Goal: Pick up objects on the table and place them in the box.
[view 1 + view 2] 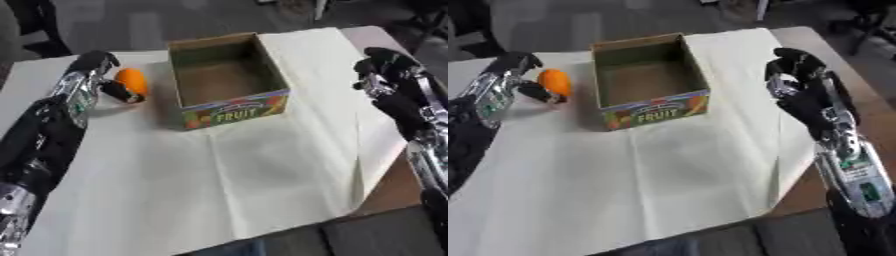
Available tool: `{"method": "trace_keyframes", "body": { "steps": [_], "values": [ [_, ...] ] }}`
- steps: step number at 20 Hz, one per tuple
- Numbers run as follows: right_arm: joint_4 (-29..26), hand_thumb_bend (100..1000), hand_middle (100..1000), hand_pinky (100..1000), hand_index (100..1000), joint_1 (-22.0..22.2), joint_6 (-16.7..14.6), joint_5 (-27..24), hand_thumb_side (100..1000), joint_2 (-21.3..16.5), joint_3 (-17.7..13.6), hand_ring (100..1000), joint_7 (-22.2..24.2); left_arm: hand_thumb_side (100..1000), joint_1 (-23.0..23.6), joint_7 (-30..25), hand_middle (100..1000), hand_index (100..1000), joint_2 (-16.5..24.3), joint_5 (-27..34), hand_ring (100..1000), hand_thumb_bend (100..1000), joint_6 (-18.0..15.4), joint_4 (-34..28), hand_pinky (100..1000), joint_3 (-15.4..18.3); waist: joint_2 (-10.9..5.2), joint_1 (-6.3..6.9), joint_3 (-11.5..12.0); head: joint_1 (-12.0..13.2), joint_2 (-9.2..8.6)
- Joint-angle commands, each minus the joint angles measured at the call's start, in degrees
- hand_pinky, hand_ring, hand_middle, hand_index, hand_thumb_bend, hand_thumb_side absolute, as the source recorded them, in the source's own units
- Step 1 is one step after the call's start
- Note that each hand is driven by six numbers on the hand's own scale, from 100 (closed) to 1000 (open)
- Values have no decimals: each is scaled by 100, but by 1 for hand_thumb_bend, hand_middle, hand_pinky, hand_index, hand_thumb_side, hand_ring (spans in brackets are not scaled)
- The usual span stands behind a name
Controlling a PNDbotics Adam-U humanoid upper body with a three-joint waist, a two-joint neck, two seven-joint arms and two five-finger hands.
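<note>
the small orange rounded fruit lies on the cloth-covered table just left of the open cardboard fruit box. the left hand is open beside it, presumably for lifting it into the box. the right hand, right of the box, is curled, holding nothing.

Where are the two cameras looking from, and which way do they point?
Left eye view: in the robot's head, looking down at the box; both arms show, the left hand at the orange object.
Right eye view: beside it in the head, facing the same way; the right hand shows more fully.
Both share the box, orange object, white cloth and both hands.
</note>
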Motion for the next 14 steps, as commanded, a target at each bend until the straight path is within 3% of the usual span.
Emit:
{"method": "trace_keyframes", "body": {
  "steps": [1,8,12,14],
  "values": [
    [-46,151,644,629,805,-93,-14,-3,318,-71,-23,777,18,262,-83,-41,718,802,50,24,773,744,-14,-27,681,-20,-57,-27,-14,-3,34],
    [-43,151,644,629,806,-96,-20,-1,318,-56,-40,777,13,100,-22,8,592,742,27,92,644,631,-11,-34,633,-10,-54,-25,-35,3,34],
    [-40,150,644,629,805,-98,-23,2,318,-55,-51,776,9,100,-12,391,493,643,43,138,555,498,15,-99,571,-4,-58,-22,-42,-15,34],
    [-38,155,644,629,805,-98,-23,3,316,-51,-55,776,7,100,-12,631,481,628,51,175,538,483,11,-140,554,-9,-61,-18,-43,-20,34]
  ]
}}
